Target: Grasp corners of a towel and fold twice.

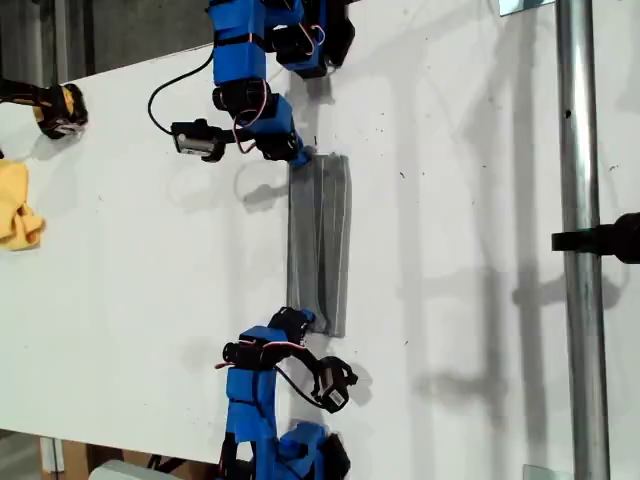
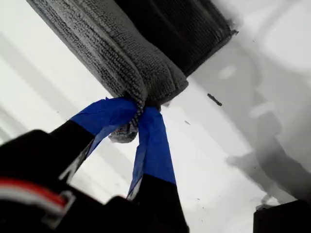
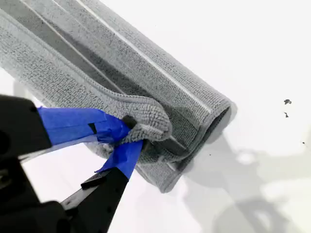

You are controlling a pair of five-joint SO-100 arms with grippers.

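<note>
The towel (image 1: pixel 320 243) lies as a narrow folded strip near the middle of the white surface (image 1: pixel 450 200); my first gripper (image 2: pixel 138 114) has its fingers clenched on one end corner, my second gripper (image 3: pixel 121 138) pinches the other end's corner; the second fold looks underway; next both must carry their corners across together, level.

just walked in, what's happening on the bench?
Two blue SO-100 arms are working a grey striped towel on the white table. The towel lies as a long narrow folded strip between them. My first gripper is pinched on a corner at one end, and my second gripper is pinched on a corner at the other end. Both wrist views show cloth bunched between the taped fingers. A yellow cloth sits untouched at the exterior view's left edge.
</note>
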